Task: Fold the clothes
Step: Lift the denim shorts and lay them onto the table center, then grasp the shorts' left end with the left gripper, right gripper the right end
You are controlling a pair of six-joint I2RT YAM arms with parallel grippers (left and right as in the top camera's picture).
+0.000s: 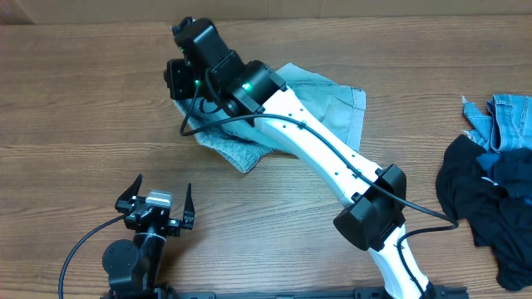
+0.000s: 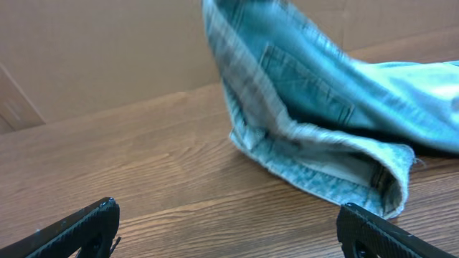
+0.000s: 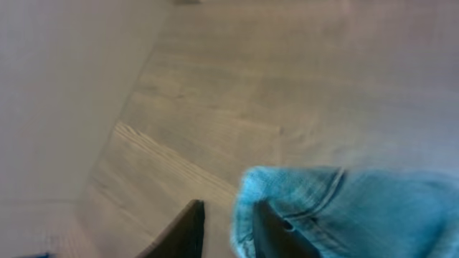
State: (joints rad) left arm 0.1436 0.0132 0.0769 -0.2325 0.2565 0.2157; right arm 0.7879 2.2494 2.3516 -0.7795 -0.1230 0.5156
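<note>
Right wrist view, blurred: the right gripper (image 3: 228, 209) has its two dark fingers drawn close together but opening, the hemmed edge of the denim garment (image 3: 337, 208) apparently released, though the blur makes the contact hard to confirm. From the left wrist camera that edge of the garment rises off the wooden table (image 1: 83, 116) while the folded lower part lies on the wood, a back pocket showing. Overhead, the garment sits at the centre rear of the table beneath the right arm. The left gripper (image 1: 163, 184) rests near the front left edge, jaws spread wide, holding nothing, well apart from the denim. At the far right lie a dark clothes pile (image 1: 486, 195) and another blue denim piece (image 1: 509, 116).
</note>
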